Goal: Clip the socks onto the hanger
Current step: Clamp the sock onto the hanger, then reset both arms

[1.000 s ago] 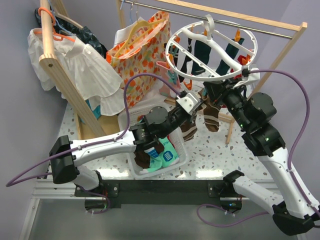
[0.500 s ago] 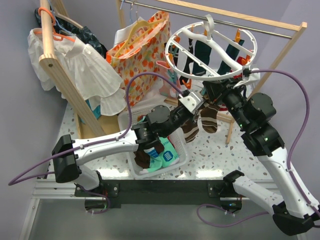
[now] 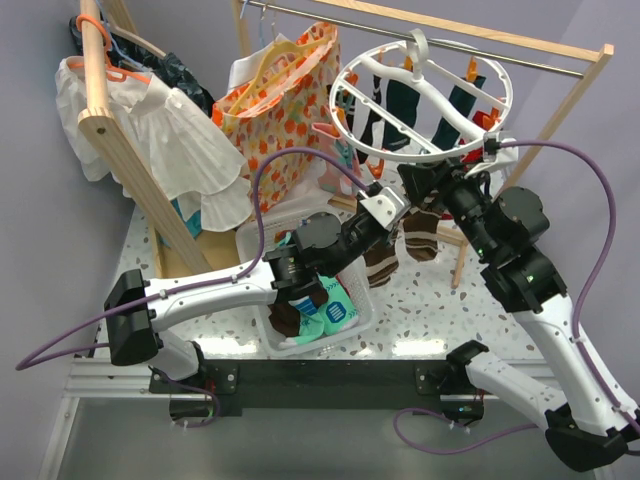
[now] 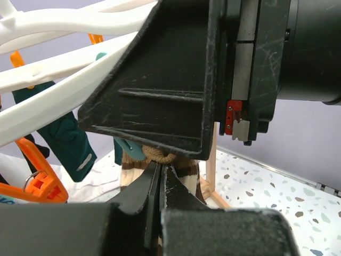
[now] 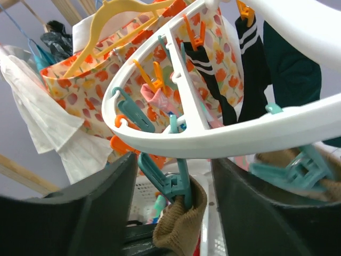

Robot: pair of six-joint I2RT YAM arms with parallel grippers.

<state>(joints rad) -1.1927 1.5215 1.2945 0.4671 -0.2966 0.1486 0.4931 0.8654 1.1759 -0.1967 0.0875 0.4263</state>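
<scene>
Hanger (image 5: 213, 140) rim close above spread right pincer (image 5: 173, 178), left pincer (image 4: 161, 178) seemingly gripping sock (image 4: 187, 169)

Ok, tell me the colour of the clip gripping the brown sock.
Teal, seen best in the right wrist view: the clip pinches the brown sock at its cuff.

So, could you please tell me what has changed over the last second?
The left gripper, shut on the brown sock, edged right toward the hanger; the right gripper opened beneath it. The basket, bag and shirt stayed put.
</scene>
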